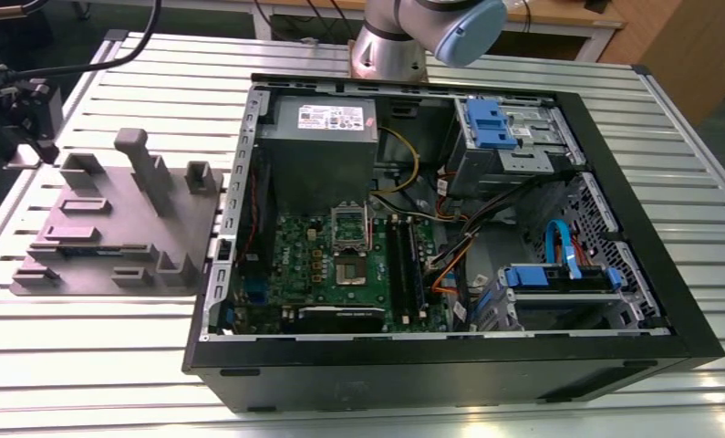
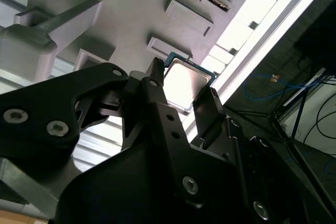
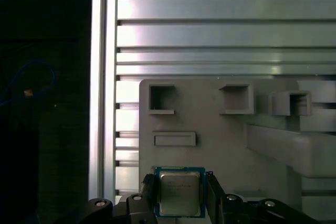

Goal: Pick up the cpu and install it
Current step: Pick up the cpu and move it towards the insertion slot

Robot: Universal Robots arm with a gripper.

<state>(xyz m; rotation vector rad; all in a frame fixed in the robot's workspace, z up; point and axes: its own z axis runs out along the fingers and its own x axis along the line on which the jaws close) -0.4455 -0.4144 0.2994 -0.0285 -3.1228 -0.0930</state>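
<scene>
The cpu (image 3: 180, 192) is a small square chip with a silver-grey top and a thin blue-green rim. It sits between the two black fingers (image 3: 148, 191) of my gripper (image 3: 180, 182), which press against its opposite edges. In the second wrist view the cpu (image 2: 185, 83) shows between the same fingers (image 2: 206, 104), with my gripper (image 2: 181, 92) shut on it over the near edge of the grey fixture plate (image 2: 131, 3). In the exterior view my gripper (image 1: 24, 123) hangs at the far left, beside the grey fixture plate (image 1: 119, 214). The motherboard's open socket (image 1: 350, 246) lies inside the computer case.
An open black computer case (image 1: 654, 319) lies on the slatted metal table (image 1: 95, 365), holding a motherboard, cables and blue drive bays. The fixture plate carries raised blocks and a tall post (image 1: 137, 160). The arm's base (image 1: 393, 46) stands behind the case. The table's edge rail (image 3: 102, 77) is close by.
</scene>
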